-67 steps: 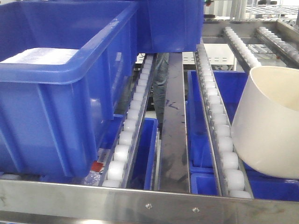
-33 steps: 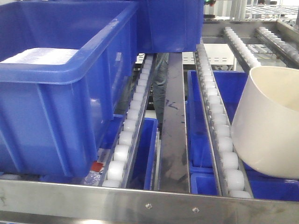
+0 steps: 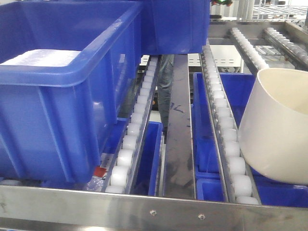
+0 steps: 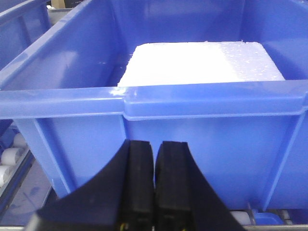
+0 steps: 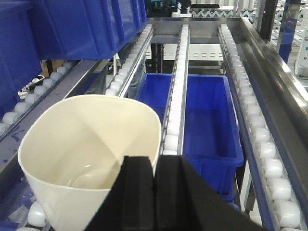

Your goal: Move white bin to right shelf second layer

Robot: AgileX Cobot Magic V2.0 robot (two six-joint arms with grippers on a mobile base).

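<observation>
The white bin (image 3: 276,127) stood tilted on the roller lanes (image 3: 226,130) of the right shelf second layer, at its front right; the right end effector (image 5: 154,192) pinched its near rim; the left end effector (image 4: 154,185) was pressed together, empty, facing a blue crate (image 4: 159,120) holding a white foam slab (image 4: 202,62); no writing was legible.

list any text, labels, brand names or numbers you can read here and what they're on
No readable text in any view.
Dark scribbles on the grey metal rail between the roller lanes: marks, not legible writing.
Small red tag under the big blue crate: too small to read.
The white bin and the white foam block carry no print.
</observation>
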